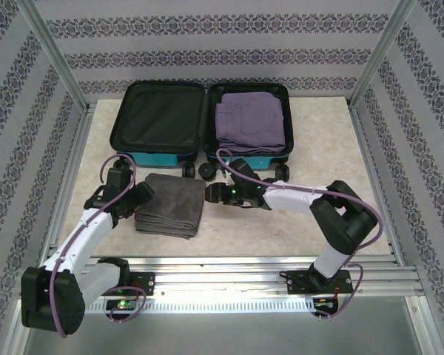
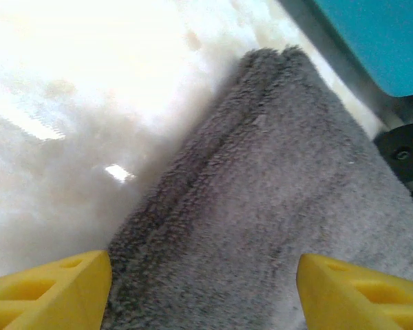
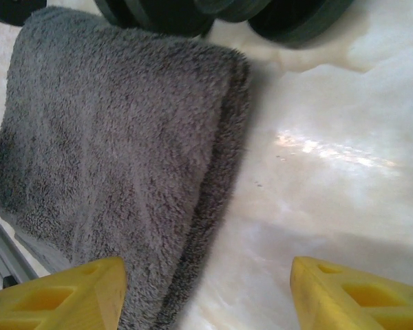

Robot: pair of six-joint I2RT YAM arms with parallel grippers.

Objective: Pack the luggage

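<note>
Purple clothes [image 1: 250,122] in right half of luggage [image 1: 163,160], upper centre; left half unfilled. Towel [image 1: 170,203] on tabletop [image 1: 296,225], I reckon next. Left hand [image 2: 203,275], right hand [image 3: 206,275] wide, holding nothing.

Light from above leaves the top view evenly bright and sharp; the lining of the open turquoise hard-shell suitcase [image 1: 154,160] reads flat black. In the left wrist view the pale marbled tabletop [image 2: 62,75] burns out to white and the folded grey fleecy towel [image 2: 275,206] looks soft. A glare streak crosses the tabletop in the right wrist view.
</note>
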